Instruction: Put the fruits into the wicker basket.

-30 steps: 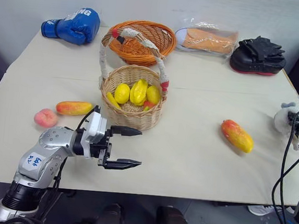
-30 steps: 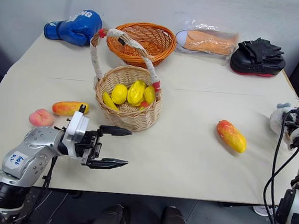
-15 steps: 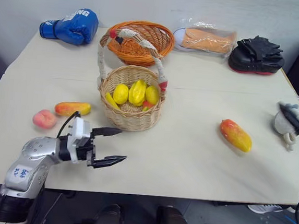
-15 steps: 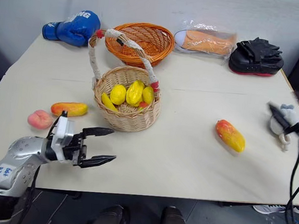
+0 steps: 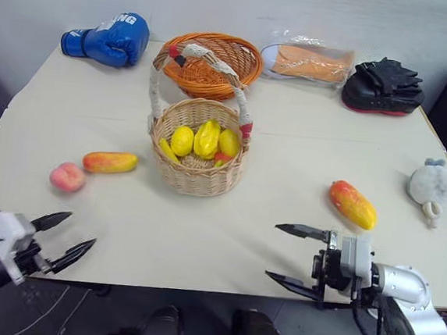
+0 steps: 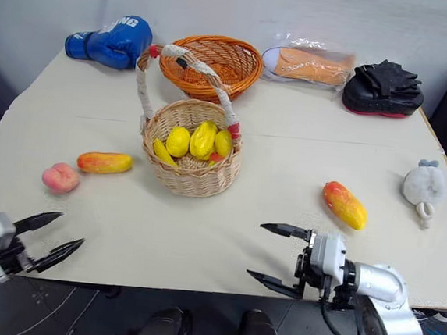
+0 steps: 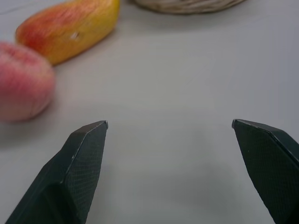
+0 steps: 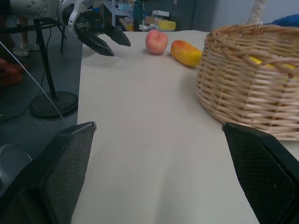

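Observation:
The wicker basket (image 5: 196,179) stands mid-table with yellow fruits inside. Left of it lie a mango (image 5: 110,161) and a pink peach (image 5: 67,176). A second mango (image 5: 353,204) lies to the right. My left gripper (image 5: 82,229) hangs open and empty at the front left corner, short of the peach (image 7: 21,81) and the mango (image 7: 70,28). My right gripper (image 5: 272,251) is open and empty over the front edge, pointing left, in front of the right mango. Its wrist view looks past the basket (image 8: 247,79) to the left gripper (image 8: 100,39).
Along the back edge are a blue boxing glove (image 5: 109,38), an orange woven bowl (image 5: 232,55), a bagged shoe (image 5: 311,59) and a black mitt (image 5: 383,83). A grey plush toy (image 5: 429,185) lies at the right edge.
The left gripper has drawn back and left to the front corner. The right gripper has left the plush toy, swung in along the front edge and opened wide.

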Robot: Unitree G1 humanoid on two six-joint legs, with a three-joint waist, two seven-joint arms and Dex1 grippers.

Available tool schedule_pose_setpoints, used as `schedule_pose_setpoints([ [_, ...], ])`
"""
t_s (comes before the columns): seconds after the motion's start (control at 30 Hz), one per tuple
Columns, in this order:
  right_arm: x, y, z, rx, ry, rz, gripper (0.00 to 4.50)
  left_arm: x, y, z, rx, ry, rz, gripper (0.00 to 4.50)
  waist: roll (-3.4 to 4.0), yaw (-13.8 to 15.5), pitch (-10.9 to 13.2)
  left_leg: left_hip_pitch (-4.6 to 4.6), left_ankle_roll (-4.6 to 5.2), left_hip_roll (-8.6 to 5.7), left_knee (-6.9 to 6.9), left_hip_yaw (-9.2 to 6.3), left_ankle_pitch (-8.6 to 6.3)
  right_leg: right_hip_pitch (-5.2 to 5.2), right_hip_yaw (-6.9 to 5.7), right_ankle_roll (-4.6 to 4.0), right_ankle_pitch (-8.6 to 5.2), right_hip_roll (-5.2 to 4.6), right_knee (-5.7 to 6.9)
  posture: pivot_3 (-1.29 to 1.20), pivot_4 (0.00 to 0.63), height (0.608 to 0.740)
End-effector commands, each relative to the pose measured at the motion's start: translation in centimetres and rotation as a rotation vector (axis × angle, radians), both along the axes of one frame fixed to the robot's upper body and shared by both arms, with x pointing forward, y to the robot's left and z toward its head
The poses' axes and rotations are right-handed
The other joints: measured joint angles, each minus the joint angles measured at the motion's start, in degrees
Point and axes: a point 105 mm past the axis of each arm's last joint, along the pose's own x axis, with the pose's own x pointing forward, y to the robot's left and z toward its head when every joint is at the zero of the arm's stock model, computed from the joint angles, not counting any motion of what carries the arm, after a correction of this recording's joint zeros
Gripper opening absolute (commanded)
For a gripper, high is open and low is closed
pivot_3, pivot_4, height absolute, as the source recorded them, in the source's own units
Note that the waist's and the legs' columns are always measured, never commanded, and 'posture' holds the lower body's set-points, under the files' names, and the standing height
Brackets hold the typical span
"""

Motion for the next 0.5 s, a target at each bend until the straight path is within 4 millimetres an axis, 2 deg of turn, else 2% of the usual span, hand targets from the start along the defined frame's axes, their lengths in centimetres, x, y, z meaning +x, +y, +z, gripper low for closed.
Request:
schedule_pose_setpoints([
  [0.03, -0.7, 1.4, 0.8, 0.021, -0.077, 0.026, 4.48, -1.3, 2.6, 0.8, 0.022, -0.058, 0.147, 4.50, -0.01, -0.06, -0.01, 0.01, -0.02, 0.02, 0.00, 0.01, -0.02, 0.00, -0.04, -0.01, 0.00, -0.02, 0.00, 0.00, 0.150, 0.740],
  [0.13, -1.5, 3.0, 1.6, 0.062, -0.119, 0.067, 4.48, -1.7, 4.8, 2.1, -0.048, -0.093, 0.281, 4.50, -0.04, -0.08, -0.02, 0.01, -0.05, 0.07, 0.00, 0.01, -0.06, -0.01, -0.10, -0.04, -0.02, -0.02, 0.00, 0.00, 0.150, 0.740],
  [0.23, -1.2, 3.6, 2.5, 0.082, -0.159, 0.079, 4.48, -0.5, 5.5, 4.0, -0.123, -0.111, 0.328, 4.50, -0.13, 0.06, -0.08, 0.01, -0.07, 0.12, 0.02, 0.01, -0.07, -0.01, -0.19, -0.06, -0.02, -0.02, 0.02, 0.00, 0.150, 0.740],
  [0.33, 0.0, 4.4, 3.8, 0.119, -0.203, 0.072, 4.48, 2.7, 4.9, 7.1, -0.144, -0.116, 0.289, 4.50, -0.33, 0.38, -0.19, 0.01, -0.12, 0.11, 0.07, -0.06, -0.08, 0.02, -0.29, -0.07, -0.01, -0.08, 0.07, 0.00, 0.150, 0.740],
  [0.4, 0.7, 5.0, 4.7, 0.166, -0.208, 0.063, 4.48, 4.4, 4.0, 7.9, -0.115, -0.077, 0.222, 4.50, -0.44, 0.36, -0.26, 0.00, -0.39, 0.11, 0.03, -0.12, -0.14, 0.02, -0.37, -0.11, 0.01, -0.09, 0.07, 0.00, 0.150, 0.740],
  [0.5, 1.5, 5.9, 7.2, 0.283, -0.170, 0.046, 4.48, 7.3, 2.7, 8.1, -0.092, -0.003, 0.136, 4.50, -0.28, 0.02, -0.18, -0.01, -0.39, 0.08, 0.00, -0.01, -0.12, 0.00, -0.55, -0.12, 0.02, -0.20, 0.07, 0.00, 0.150, 0.740],
])
